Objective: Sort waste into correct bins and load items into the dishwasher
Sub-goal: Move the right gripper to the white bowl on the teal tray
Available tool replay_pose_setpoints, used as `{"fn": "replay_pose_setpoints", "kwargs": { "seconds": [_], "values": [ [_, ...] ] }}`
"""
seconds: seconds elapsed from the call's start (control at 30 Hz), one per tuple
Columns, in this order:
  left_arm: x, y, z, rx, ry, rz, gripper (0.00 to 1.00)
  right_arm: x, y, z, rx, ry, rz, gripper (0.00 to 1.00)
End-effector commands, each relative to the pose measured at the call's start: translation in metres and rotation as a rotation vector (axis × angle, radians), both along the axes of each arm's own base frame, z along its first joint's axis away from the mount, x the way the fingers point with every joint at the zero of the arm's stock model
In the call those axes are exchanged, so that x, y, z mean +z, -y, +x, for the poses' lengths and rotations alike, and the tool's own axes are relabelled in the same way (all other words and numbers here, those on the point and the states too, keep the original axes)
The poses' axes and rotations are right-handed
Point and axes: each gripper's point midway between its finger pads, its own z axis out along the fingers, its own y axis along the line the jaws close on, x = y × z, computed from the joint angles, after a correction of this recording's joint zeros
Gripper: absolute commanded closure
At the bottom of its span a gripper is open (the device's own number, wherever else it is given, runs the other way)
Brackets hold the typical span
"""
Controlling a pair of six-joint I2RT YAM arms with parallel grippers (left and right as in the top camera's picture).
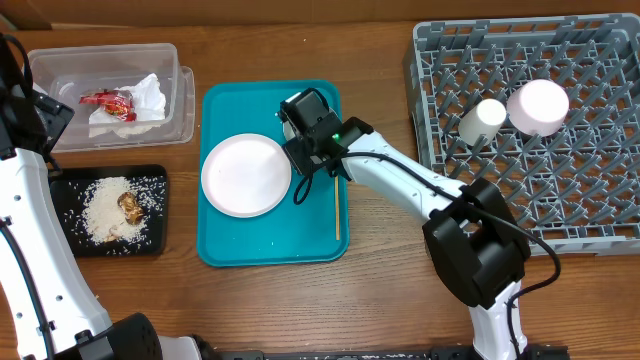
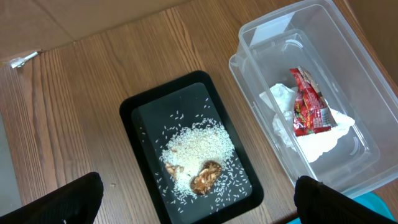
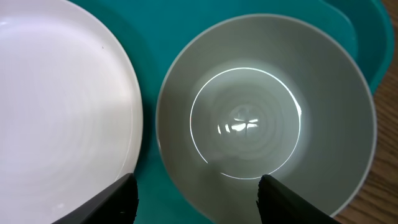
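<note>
Your right hand (image 3: 196,202) hangs spread wide over the bowl (image 3: 264,118) at frame centre, beside the plate (image 3: 62,106), seemingly lined up to pinch its near rim.

The right arm (image 1: 400,180) reaches from its base at the near right toward the middle, wrist angled down, the right gripper (image 3: 196,183) with fingers (image 3: 118,199) spread wide, while the left arm (image 1: 25,220) runs along the left edge, the left gripper (image 2: 199,186) pointing down, parted wider.

Plate (image 3: 62,106) just beside bowl (image 3: 261,124) leaves only a narrow gap.
</note>
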Motion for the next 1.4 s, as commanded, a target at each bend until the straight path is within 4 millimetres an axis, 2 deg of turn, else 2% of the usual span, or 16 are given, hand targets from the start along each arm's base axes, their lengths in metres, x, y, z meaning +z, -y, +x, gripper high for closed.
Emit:
{"fn": "replay_pose_setpoints", "kwargs": {
  "seconds": [0.0,0.27,0.4,0.6,0.67,0.7,0.8,0.9,1.17,1.23,1.37],
  "values": [
    [-0.002,0.000,0.001,0.010,0.005,-0.006,0.00,-0.016,0.002,0.000,0.003,-0.020,-0.028,0.36],
    [-0.002,0.000,0.001,0.010,0.005,-0.006,0.00,-0.019,0.006,-0.001,-0.004,-0.025,-0.051,0.44],
    [-0.002,0.000,0.001,0.010,0.005,-0.006,0.00,-0.019,0.006,-0.001,-0.006,-0.024,-0.054,0.53],
    [-0.002,0.000,0.001,0.010,0.005,-0.006,0.00,-0.019,0.006,-0.001,-0.013,-0.027,-0.049,0.77],
    [-0.002,0.000,0.001,0.010,0.005,-0.006,0.00,-0.015,0.007,-0.002,-0.030,-0.035,-0.044,0.88],
    [-0.002,0.000,0.001,0.010,0.004,-0.007,0.00,-0.012,0.007,-0.001,-0.040,-0.038,-0.040,0.90],
    [-0.002,0.000,0.001,0.010,0.004,-0.007,0.00,0.006,0.004,0.001,-0.045,-0.025,-0.025,0.96],
    [-0.002,0.000,0.001,0.010,0.005,-0.006,0.00,0.034,0.001,0.006,-0.046,0.001,-0.002,0.96],
    [-0.002,0.000,0.001,0.010,0.005,-0.006,0.00,0.133,0.006,0.018,-0.083,0.110,0.102,0.95],
    [-0.002,0.000,0.001,0.010,0.005,-0.006,0.00,0.141,0.010,0.019,-0.085,0.125,0.110,0.85],
    [-0.002,0.000,0.001,0.010,0.004,-0.007,0.00,0.127,0.016,0.022,-0.062,0.107,0.072,0.81]
  ]
}}
